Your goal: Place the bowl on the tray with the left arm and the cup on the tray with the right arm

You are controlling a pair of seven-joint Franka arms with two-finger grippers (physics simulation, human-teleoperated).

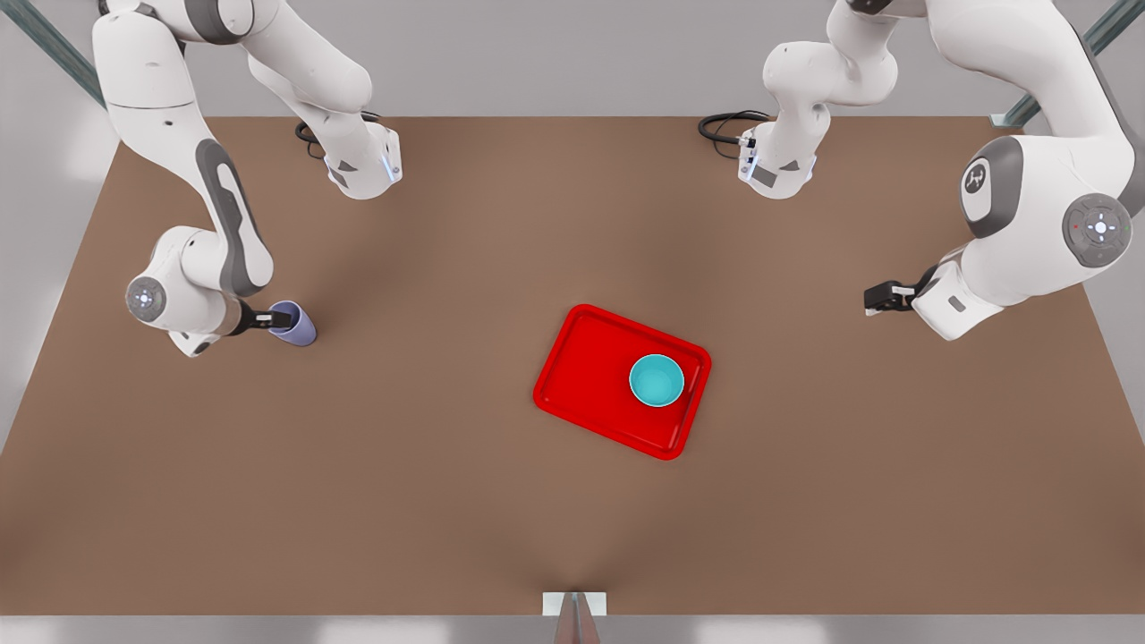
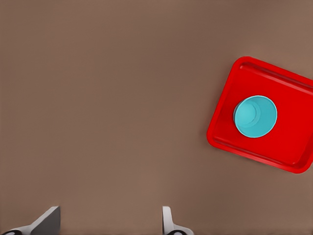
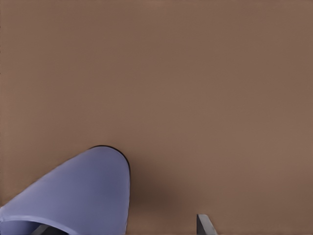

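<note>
Front view: right claw open at cup.

Simulated robot test bench, bare brown table, grey walls (metal frame struts at corners)

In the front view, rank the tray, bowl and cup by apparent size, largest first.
1. Tray, clearly largest.
2. Bowl, resting on the tray.
3. Cup, slightly smaller, partly hidden by the right gripper.

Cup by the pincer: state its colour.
Pale lavender-purple; the cup shows best in the front view.
</note>
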